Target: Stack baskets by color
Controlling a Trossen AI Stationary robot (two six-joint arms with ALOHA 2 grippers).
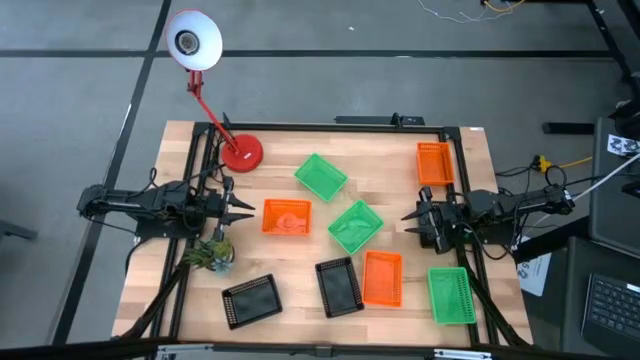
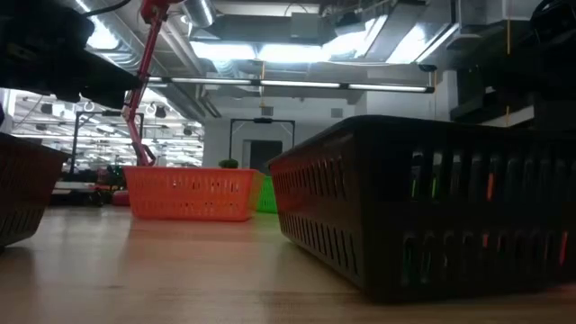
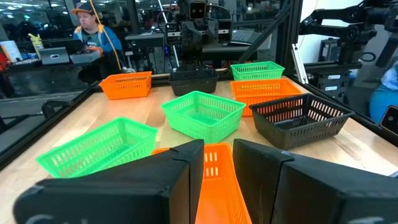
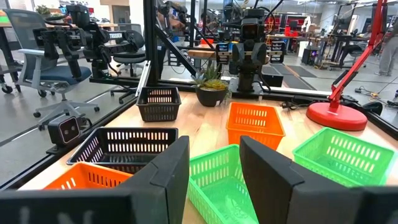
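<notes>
Nine shallow rectangular plastic mesh baskets are scattered singly over the pale wooden table [image 1: 300, 262]: three orange baskets [image 1: 286, 216], three green baskets [image 1: 354, 226] and three black baskets [image 1: 339, 287]. The left gripper [image 1: 243, 206] is raised at the left edge, fingers parted, facing the middle orange one. The right gripper [image 1: 412, 215] is likewise open and empty at the right edge.

Two dark, seemingly matte arms with blocky black fingers [image 4: 168, 180].
</notes>
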